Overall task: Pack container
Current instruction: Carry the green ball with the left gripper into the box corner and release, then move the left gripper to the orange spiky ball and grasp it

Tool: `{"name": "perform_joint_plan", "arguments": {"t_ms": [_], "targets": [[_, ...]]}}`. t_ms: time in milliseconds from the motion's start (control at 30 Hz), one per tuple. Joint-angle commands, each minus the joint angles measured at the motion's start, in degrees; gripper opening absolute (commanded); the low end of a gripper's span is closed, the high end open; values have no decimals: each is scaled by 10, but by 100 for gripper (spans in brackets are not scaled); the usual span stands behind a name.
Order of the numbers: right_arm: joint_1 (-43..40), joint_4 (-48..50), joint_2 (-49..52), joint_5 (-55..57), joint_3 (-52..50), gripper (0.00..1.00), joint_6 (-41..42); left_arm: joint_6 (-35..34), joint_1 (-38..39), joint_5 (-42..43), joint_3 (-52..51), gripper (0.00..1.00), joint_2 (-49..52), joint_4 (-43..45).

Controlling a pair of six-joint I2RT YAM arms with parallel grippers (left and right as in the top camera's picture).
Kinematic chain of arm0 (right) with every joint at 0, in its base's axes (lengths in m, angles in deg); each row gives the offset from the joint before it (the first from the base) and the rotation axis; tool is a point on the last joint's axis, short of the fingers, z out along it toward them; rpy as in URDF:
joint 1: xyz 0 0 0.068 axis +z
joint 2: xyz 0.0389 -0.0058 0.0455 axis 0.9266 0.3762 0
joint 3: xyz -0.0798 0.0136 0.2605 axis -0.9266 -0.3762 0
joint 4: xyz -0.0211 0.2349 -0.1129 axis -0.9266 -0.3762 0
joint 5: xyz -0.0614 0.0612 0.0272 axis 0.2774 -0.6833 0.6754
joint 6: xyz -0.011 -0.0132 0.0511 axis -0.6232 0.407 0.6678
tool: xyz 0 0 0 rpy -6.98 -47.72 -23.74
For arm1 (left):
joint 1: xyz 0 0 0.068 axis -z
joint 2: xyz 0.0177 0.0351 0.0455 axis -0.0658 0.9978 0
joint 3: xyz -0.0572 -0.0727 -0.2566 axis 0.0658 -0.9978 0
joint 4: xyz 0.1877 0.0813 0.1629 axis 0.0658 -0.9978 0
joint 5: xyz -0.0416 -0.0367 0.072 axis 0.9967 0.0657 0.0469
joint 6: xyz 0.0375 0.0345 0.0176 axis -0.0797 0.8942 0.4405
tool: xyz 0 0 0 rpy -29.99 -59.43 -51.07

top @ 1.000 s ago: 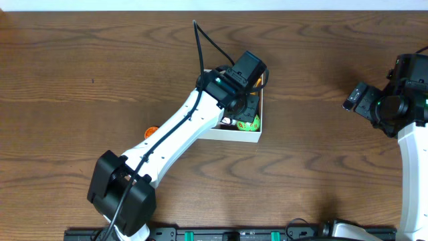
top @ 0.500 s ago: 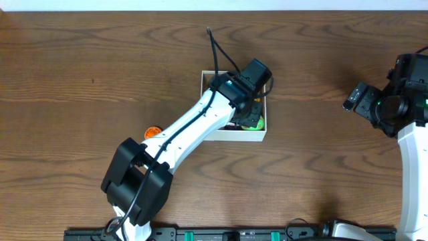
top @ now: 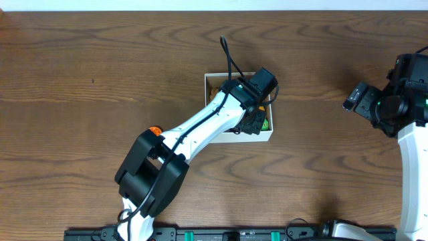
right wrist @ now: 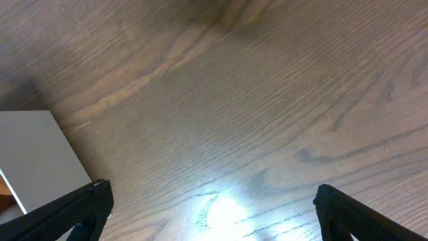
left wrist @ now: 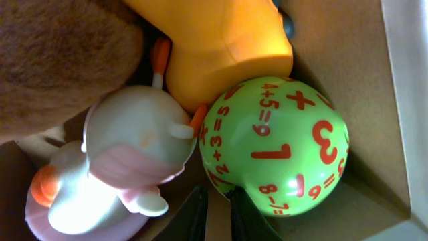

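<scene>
The container (top: 217, 75), a small white-walled box with a brown inside, sits at mid-table. My left gripper (top: 257, 120) reaches down into its right half. In the left wrist view the fingers (left wrist: 217, 214) are shut and empty, with their tips beside a green ball with red numbers (left wrist: 274, 150). The ball lies against the container's wall (left wrist: 401, 100). A yellow-orange toy (left wrist: 227, 47), a white and pink duck toy (left wrist: 127, 161) and a brown plush (left wrist: 60, 60) lie packed beside the ball. My right gripper (top: 353, 99) is open and empty, far to the right.
A small orange toy (top: 154, 131) lies on the table by the left arm's elbow. The right wrist view shows bare wood under the open fingers (right wrist: 214, 194) and a white box wall (right wrist: 33, 154) at the left edge.
The left arm has stretched further right inside the container, and the container has slid a little to the right and turned with it. The right arm has not moved.
</scene>
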Motion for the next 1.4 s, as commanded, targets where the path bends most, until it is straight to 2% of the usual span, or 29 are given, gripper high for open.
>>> {"name": "perform_joint_plan", "arguments": {"t_ms": [0,67,133,200,333,400,633,733,1000,1200,1367], "targets": [[-6,0,3,2,3,99,-7,4,0,-5,-9,15,-22,-3],[-6,0,3,2,3,99,-7,5,0,-13,-3,17,-46,-9],[-6,-1,3,2,3,99,-7,5,0,-35,3,28,-75,-16],[-6,-1,3,2,3,99,-7,5,0,-59,5,47,-109,-21],[-6,-1,3,2,3,99,-7,5,-14,-99,6,70,-180,-38],[-6,-1,3,2,3,99,-7,5,-31,-115,6,74,-213,-62],[-6,-1,3,2,3,99,-7,-2,-146,-129,-2,75,-253,-185],[-6,-1,3,2,3,99,-7,-1,-201,-127,-37,75,-253,-194],[-6,-1,3,2,3,99,-7,42,-313,-60,-171,75,-251,-120],[-6,-3,3,2,3,99,-7,80,-357,-42,-264,75,-250,-42],[-6,-3,3,2,3,99,-7,83,-371,-39,-319,79,-250,20]]}}
